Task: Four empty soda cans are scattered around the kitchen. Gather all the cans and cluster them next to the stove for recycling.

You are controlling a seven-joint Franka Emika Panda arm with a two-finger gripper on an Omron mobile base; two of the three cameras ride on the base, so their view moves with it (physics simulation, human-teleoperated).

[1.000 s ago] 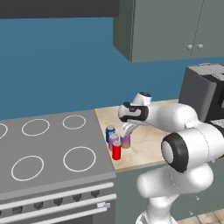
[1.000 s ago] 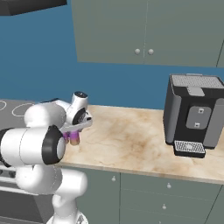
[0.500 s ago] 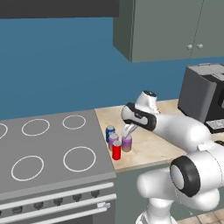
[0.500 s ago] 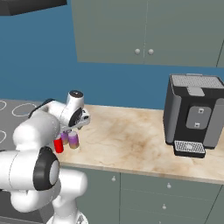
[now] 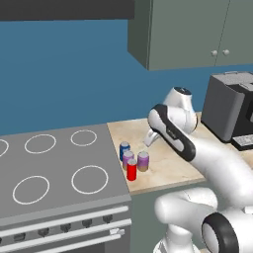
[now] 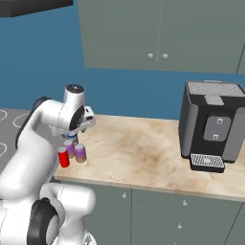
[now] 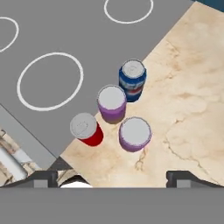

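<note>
Claw point(image 7: 112, 177) hangs above the can cluster with its tips spread wide and nothing between them; the hand view looks straight down past both dark tips onto the cans. In the left base view the claw point(image 5: 150, 138) sits up and right of the cluster, clear of every can.

All four cans stand upright on the desk point(image 5: 168, 168), packed tight at the edge of the stove point(image 5: 54, 173): blue can point(image 7: 132, 79) at the back, one purple can point(image 7: 112, 103) touching or nearly touching it, second purple can point(image 7: 135, 134) toward the desk side, red can point(image 7: 86, 129) nearest the front edge and right against the stove's border. By the look of it the gathering is done.

Handling: empty cans, so probably very light, thin-walled, easy to dent or tip. Smooth painted sides likely slippery. Best hold is across the middle of the body, tips either side, gentle squeeze. They are crowded, so a descent on one risks knocking its neighbours.

Change since a second ago: the claw was low over the cluster, down at a purple can; it has since let go, opened and lifted up and away. Arm has swung up with it. Cans seem to sit where they were.
</note>
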